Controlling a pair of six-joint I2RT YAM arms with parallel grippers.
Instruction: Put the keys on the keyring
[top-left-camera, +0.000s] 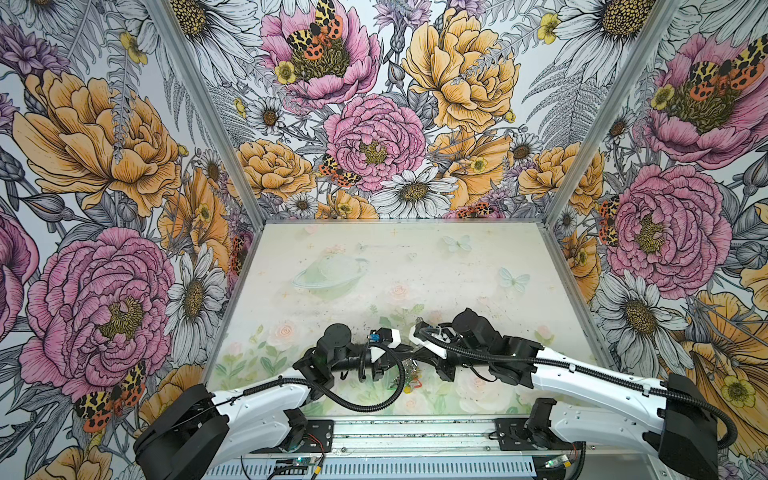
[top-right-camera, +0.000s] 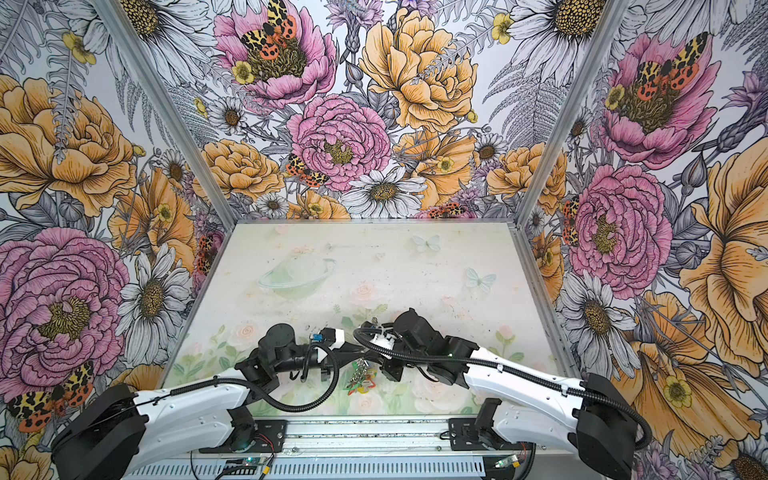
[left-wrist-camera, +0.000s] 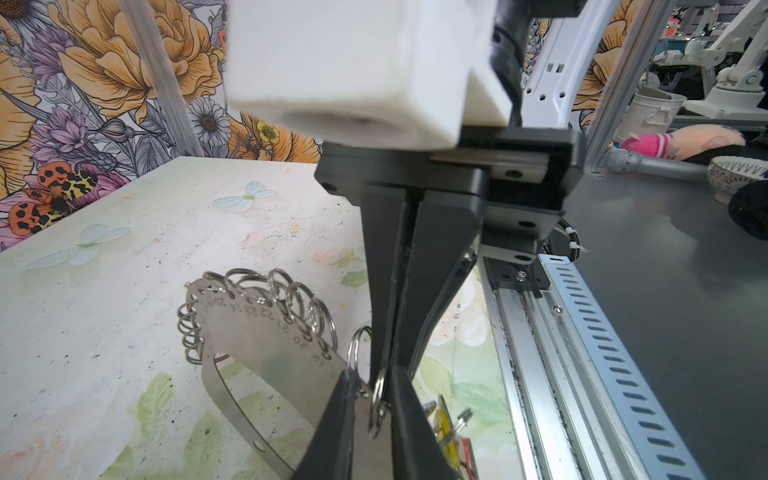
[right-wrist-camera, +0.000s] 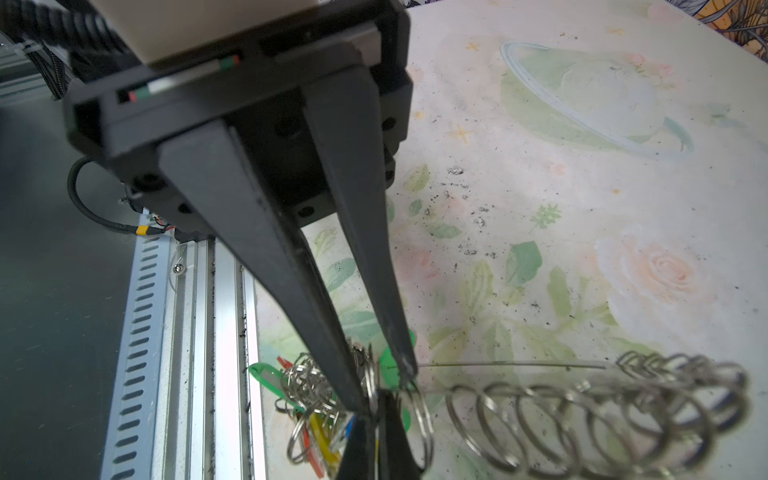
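The keyring (left-wrist-camera: 266, 332), a flat grey-brown oval band edged with small wire rings, hangs above the table between both grippers. It shows edge-on as a thin line (right-wrist-camera: 498, 365) in the right wrist view. My right gripper (right-wrist-camera: 382, 390) is shut on a wire ring at the keyring's near end. My left gripper (left-wrist-camera: 374, 390) meets it tip to tip. Its jaws stand slightly apart, and a wire ring (left-wrist-camera: 378, 403) sits loose in the gap. The keys show plainly beneath the grippers. In both top views the grippers meet near the table's front (top-left-camera: 413, 355).
A bunch of keys with green, red and yellow tags (right-wrist-camera: 307, 399) hangs in the air right under the grippers, near the front rail (right-wrist-camera: 224, 332). It also shows in a top view as a bunch of keys (top-right-camera: 359, 380). Floral walls enclose the left, back and right sides.
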